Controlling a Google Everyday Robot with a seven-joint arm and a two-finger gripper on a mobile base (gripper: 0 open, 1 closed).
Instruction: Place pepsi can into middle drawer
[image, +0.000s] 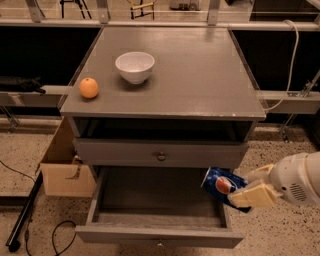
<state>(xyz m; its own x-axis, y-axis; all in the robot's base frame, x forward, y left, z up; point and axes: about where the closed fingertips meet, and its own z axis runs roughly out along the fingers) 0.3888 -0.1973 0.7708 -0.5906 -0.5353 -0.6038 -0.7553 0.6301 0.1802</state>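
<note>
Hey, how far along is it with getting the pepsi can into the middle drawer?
Done: the middle drawer stands pulled open, and the pepsi can is picked up. In hand: the tool grips the can, tilted, in the air at the drawer's right edge. Left: carry the can over the drawer floor, lower it and let go; it is not yet inside.

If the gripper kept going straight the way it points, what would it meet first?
The gripper, shut on the pepsi can, points left from the right edge of the open middle drawer. The way across it looks free, though depth is unclear.
</note>
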